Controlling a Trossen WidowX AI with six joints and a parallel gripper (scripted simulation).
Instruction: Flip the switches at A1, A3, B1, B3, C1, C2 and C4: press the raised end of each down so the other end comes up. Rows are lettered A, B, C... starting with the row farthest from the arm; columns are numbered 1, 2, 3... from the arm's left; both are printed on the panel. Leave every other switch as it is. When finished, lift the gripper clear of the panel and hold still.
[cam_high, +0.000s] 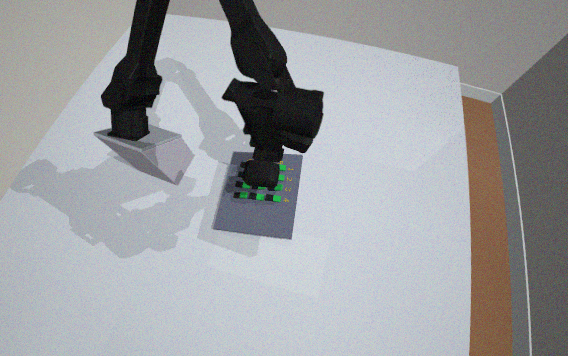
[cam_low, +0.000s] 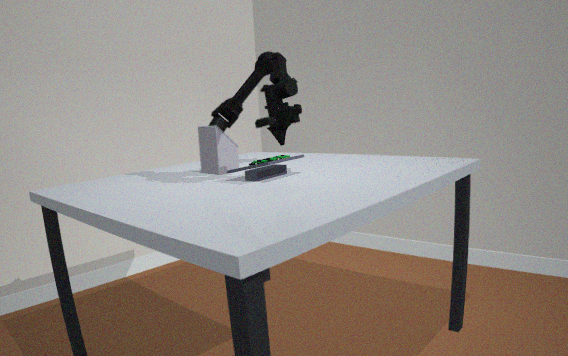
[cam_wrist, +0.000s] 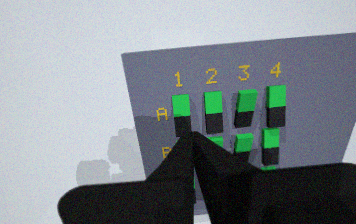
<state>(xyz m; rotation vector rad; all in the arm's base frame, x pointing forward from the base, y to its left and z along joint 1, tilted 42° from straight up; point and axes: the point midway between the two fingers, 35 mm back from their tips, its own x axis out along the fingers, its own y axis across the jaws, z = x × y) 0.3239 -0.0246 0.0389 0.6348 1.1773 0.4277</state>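
The grey panel (cam_high: 254, 220) (cam_low: 299, 157) (cam_wrist: 317, 62) bears green and black switches in lettered rows and numbered columns. My gripper (cam_low: 282, 143) (cam_wrist: 190, 138) is shut and empty, its tips raised above the panel. In the wrist view the tips appear just below switch A1 (cam_wrist: 181, 106). A1, A2 (cam_wrist: 213, 103) and A4 (cam_wrist: 276, 96) look alike; A3 (cam_wrist: 246, 101) looks slanted differently, as does B3 (cam_wrist: 244, 143) beside B4 (cam_wrist: 271, 139). The fingers hide B1 and most of row C. C4 (cam_high: 243, 195) shows in the top view. Which ends are raised is hard to tell.
The arm's pale angular base (cam_high: 172, 157) (cam_low: 209, 150) stands beside the panel. A dark block (cam_low: 266, 173) lies below the tilted panel in the exterior view. The white table (cam_high: 375, 225) (cam_low: 350, 190) carries them all.
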